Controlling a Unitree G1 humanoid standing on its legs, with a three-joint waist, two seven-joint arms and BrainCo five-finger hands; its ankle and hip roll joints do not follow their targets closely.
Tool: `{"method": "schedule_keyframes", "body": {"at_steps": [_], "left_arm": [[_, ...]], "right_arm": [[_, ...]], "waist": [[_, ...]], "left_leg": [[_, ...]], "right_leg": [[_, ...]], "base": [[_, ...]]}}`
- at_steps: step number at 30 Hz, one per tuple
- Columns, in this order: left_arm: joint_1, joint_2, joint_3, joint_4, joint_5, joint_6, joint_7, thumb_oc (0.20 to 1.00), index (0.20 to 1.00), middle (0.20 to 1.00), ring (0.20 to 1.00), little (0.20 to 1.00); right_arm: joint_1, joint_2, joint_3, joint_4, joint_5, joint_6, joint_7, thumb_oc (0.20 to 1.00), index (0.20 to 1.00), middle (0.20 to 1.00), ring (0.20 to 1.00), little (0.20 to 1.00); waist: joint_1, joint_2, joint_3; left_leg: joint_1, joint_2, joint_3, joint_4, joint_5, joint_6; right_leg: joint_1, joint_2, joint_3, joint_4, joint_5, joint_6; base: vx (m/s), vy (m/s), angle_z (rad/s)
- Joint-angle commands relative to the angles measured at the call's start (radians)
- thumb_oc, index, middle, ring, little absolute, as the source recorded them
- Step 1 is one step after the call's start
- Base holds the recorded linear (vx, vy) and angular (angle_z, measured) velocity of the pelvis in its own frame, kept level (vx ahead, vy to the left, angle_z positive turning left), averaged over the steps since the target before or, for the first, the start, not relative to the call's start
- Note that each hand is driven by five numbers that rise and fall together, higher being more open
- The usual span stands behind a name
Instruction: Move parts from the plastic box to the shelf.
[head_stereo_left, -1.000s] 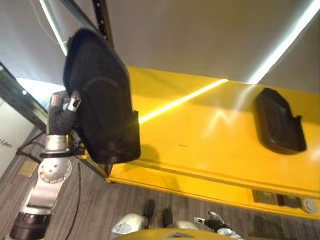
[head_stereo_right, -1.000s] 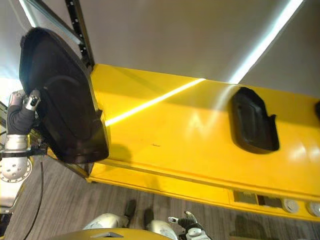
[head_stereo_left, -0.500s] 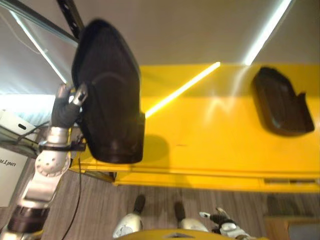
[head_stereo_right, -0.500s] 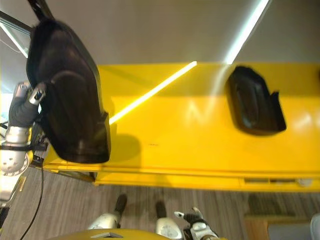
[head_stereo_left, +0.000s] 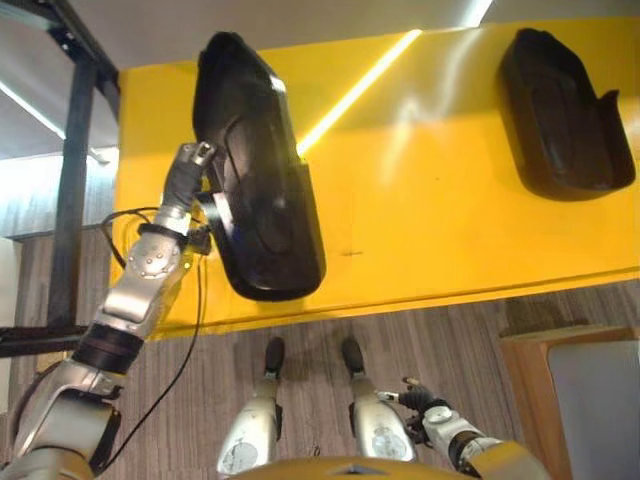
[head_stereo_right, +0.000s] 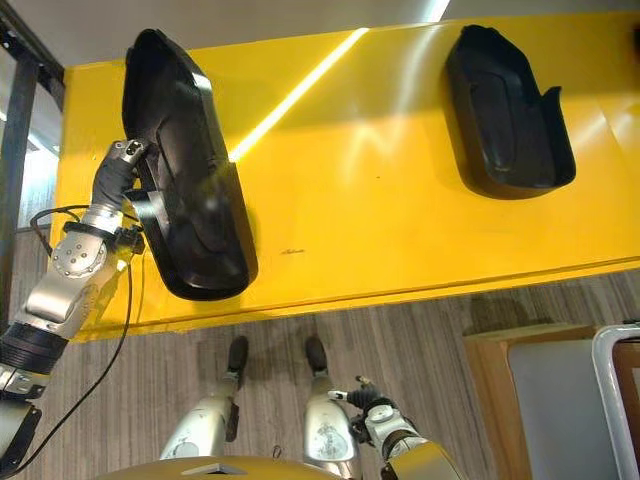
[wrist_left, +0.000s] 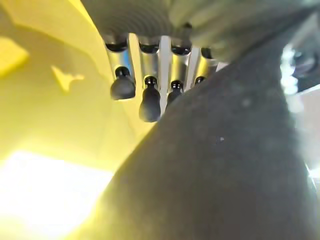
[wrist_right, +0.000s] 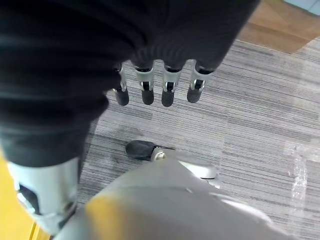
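My left hand (head_stereo_left: 187, 172) is shut on the left edge of a large black plastic part (head_stereo_left: 262, 190), holding it over the left end of the yellow shelf (head_stereo_left: 420, 200). In the left wrist view its fingers (wrist_left: 149, 103) curl at the rim of that black part (wrist_left: 225, 175), with the yellow shelf (wrist_left: 45, 130) behind. A second black part (head_stereo_left: 560, 105) lies on the shelf at the far right. My right hand (head_stereo_left: 424, 404) hangs low by the floor with its fingers (wrist_right: 167, 92) relaxed and holding nothing.
A dark metal rack upright (head_stereo_left: 73, 190) stands left of the shelf. Grey striped carpet (head_stereo_left: 300, 330) runs below the shelf's front edge. A brown wooden box (head_stereo_left: 570, 390) with a grey inside sits at the lower right, a metal rim (head_stereo_right: 618, 400) beside it.
The camera has swung, so the whole picture turned. My left hand has kept hold of the black part, which now stands further in over the shelf's left end.
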Motion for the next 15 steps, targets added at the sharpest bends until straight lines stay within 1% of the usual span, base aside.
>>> {"method": "schedule_keyframes", "body": {"at_steps": [1, 5, 7, 8, 11, 12, 15], "left_arm": [[-0.067, 0.022, 0.025, -0.043, 0.006, -0.04, -0.001, 0.2, 0.2, 0.2, 0.2, 0.2], [-0.07, 0.037, 0.02, -0.031, 0.033, -0.031, -0.003, 0.2, 0.2, 0.2, 0.2, 0.2], [-0.072, 0.051, 0.023, -0.022, 0.094, -0.017, 0.003, 0.2, 0.2, 0.2, 0.2, 0.2], [-0.072, 0.051, 0.022, -0.022, 0.095, -0.017, 0.003, 0.2, 0.2, 0.2, 0.2, 0.2], [-0.079, 0.084, 0.038, -0.012, 0.259, 0.009, 0.027, 0.2, 0.2, 0.2, 0.2, 0.2], [-0.079, 0.084, 0.039, -0.012, 0.259, 0.009, 0.027, 0.2, 0.2, 0.2, 0.2, 0.2], [-0.069, 0.105, 0.058, -0.013, 0.319, 0.022, 0.038, 0.2, 0.2, 0.2, 0.2, 0.2]], "right_arm": [[0.03, 0.031, 0.03, 0.008, 0.003, 0.005, 0.015, 1.0, 1.0, 1.0, 1.0, 1.0], [0.029, 0.035, 0.034, 0.004, 0.008, 0.0, 0.018, 1.0, 1.0, 1.0, 1.0, 1.0], [0.029, 0.037, 0.034, 0.0, 0.012, -0.004, 0.019, 1.0, 1.0, 1.0, 1.0, 1.0], [0.029, 0.037, 0.034, 0.0, 0.012, -0.004, 0.019, 1.0, 1.0, 1.0, 1.0, 1.0], [0.031, 0.041, 0.024, 0.001, 0.023, -0.013, 0.023, 1.0, 1.0, 1.0, 1.0, 1.0], [0.031, 0.041, 0.024, 0.001, 0.023, -0.013, 0.023, 1.0, 1.0, 1.0, 1.0, 1.0], [0.035, 0.04, 0.022, -0.002, 0.023, -0.02, 0.017, 1.0, 1.0, 1.0, 1.0, 1.0]], "waist": [[0.008, -0.008, -0.028], [0.005, -0.009, -0.028], [0.005, -0.008, -0.028], [0.005, -0.008, -0.028], [0.007, -0.008, -0.027], [0.006, -0.008, -0.027], [0.008, -0.008, -0.025]], "left_leg": [[0.01, 0.011, -0.026, 0.0, -0.064, 0.012], [0.015, 0.016, -0.019, -0.001, -0.065, 0.009], [0.016, 0.016, -0.018, -0.001, -0.065, 0.008], [0.016, 0.016, -0.018, -0.001, -0.066, 0.008], [0.015, 0.019, -0.017, -0.001, -0.066, 0.006], [0.015, 0.019, -0.017, -0.001, -0.066, 0.006], [0.013, 0.021, -0.017, -0.001, -0.065, 0.004]], "right_leg": [[0.017, -0.013, -0.024, -0.005, -0.062, 0.0], [0.019, -0.009, -0.021, -0.005, -0.064, -0.001], [0.019, -0.008, -0.022, -0.005, -0.065, -0.001], [0.019, -0.008, -0.022, -0.005, -0.065, -0.001], [0.017, -0.007, -0.027, -0.005, -0.067, -0.001], [0.017, -0.008, -0.027, -0.005, -0.067, -0.001], [0.016, -0.007, -0.029, -0.005, -0.067, -0.001]], "base": [[0.0, -0.023, -0.1], [0.0, -0.014, -0.01], [0.0, 0.0, 0.0], [0.0, 0.0, 0.0], [0.0, -0.01, -0.01], [-0.01, -0.032, 0.0], [0.0, 0.0, 0.0]]}}
